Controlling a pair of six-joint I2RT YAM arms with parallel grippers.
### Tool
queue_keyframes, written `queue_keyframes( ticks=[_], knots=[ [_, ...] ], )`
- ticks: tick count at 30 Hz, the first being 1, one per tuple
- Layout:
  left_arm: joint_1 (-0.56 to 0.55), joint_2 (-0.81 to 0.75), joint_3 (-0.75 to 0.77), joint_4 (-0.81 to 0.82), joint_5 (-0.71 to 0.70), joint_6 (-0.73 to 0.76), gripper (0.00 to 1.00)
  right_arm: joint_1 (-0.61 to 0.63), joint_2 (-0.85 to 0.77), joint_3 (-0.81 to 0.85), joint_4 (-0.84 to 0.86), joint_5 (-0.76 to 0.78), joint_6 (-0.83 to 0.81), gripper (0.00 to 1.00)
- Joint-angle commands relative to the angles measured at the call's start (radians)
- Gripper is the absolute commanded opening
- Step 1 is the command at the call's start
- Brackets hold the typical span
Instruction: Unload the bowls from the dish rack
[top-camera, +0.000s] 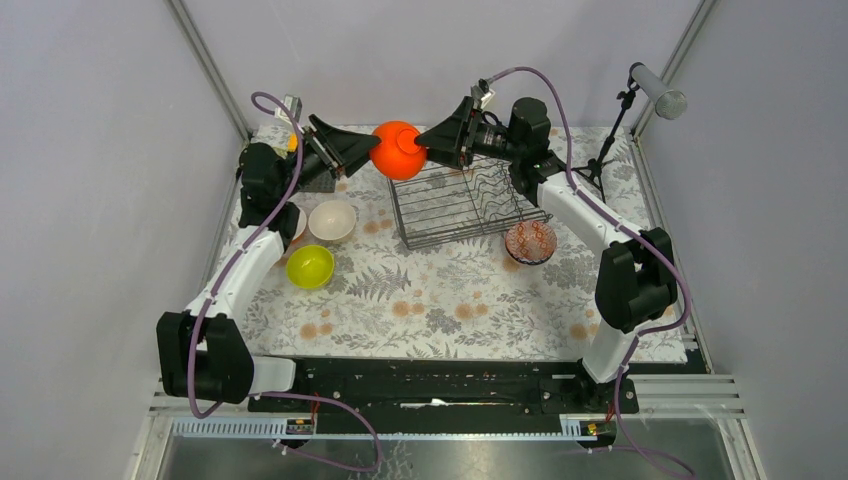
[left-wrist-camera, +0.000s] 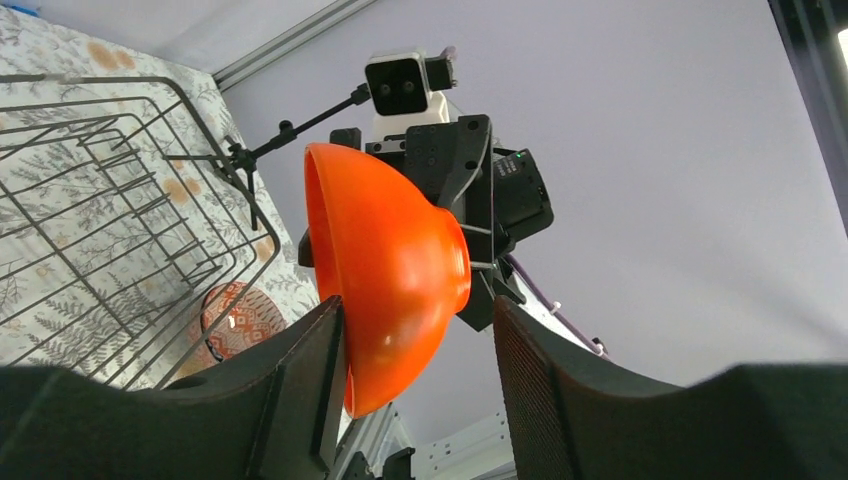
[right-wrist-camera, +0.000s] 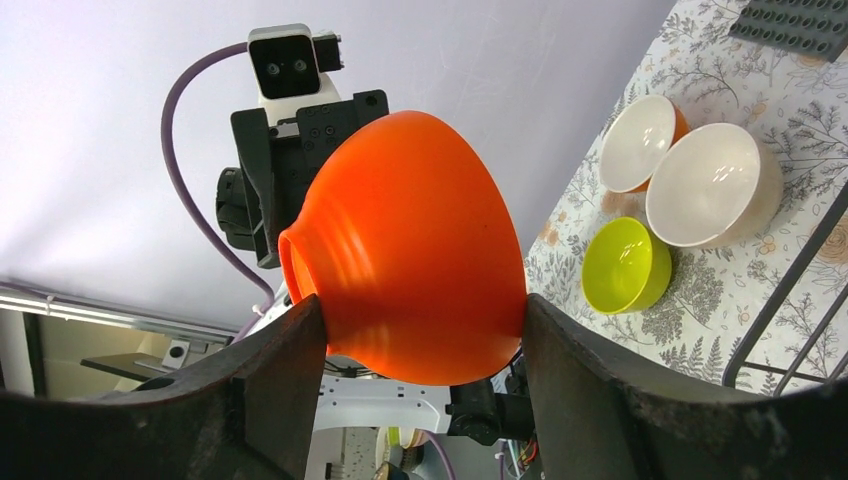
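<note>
Top external view: a glossy round orange bowl (top-camera: 397, 150) hangs in the air over the far left corner of the dark wire dish rack (top-camera: 470, 205), caught between both arms. The right end effector (top-camera: 425, 145) comes at it from the right and the left end effector (top-camera: 362, 152) from the left, which reads as a hand-over toward the left side. That is where the cream bowl (top-camera: 332, 220) and yellow-green bowl (top-camera: 310, 266) already sit on the table (top-camera: 440, 300), well apart from the rack. A pink patterned bowl (top-camera: 530, 241) rests just in front of the rack's front edge, near its right corner, and the rack itself looks bare of bowls. The table carries a pale cloth printed with grey ferns and orange flowers. Plain grey walls close in three sides, and a small device on a stand (top-camera: 657, 92) rises at the back right.

Left wrist view: the left end effector (left-wrist-camera: 418, 312) straddles the orange bowl (left-wrist-camera: 390, 270). One finger lies against the bowl's side and the other stands off with a visible gap, so the jaws are fairly wide and not yet gripping.

Right wrist view: the right end effector (right-wrist-camera: 422, 308) clamps the orange bowl (right-wrist-camera: 420, 250) across its belly, with both fingers touching. Below it lie the cream and yellow-green bowls and a second orange bowl with white inside (right-wrist-camera: 640, 140), the latter touching the cream one, near a dark grey studded plate (right-wrist-camera: 790, 20).
</note>
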Motion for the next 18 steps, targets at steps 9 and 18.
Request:
queue_keyframes(
  ticks=[9, 18],
  knots=[
    [-0.034, 0.037, 0.020, 0.122, 0.054, -0.030, 0.17, 0.000, -0.014, 0.007, 0.062, -0.059, 0.015, 0.73],
    [-0.035, 0.038, 0.072, -0.098, 0.036, 0.120, 0.00, -0.003, -0.014, 0.006, 0.002, -0.029, -0.050, 1.00]
  ],
)
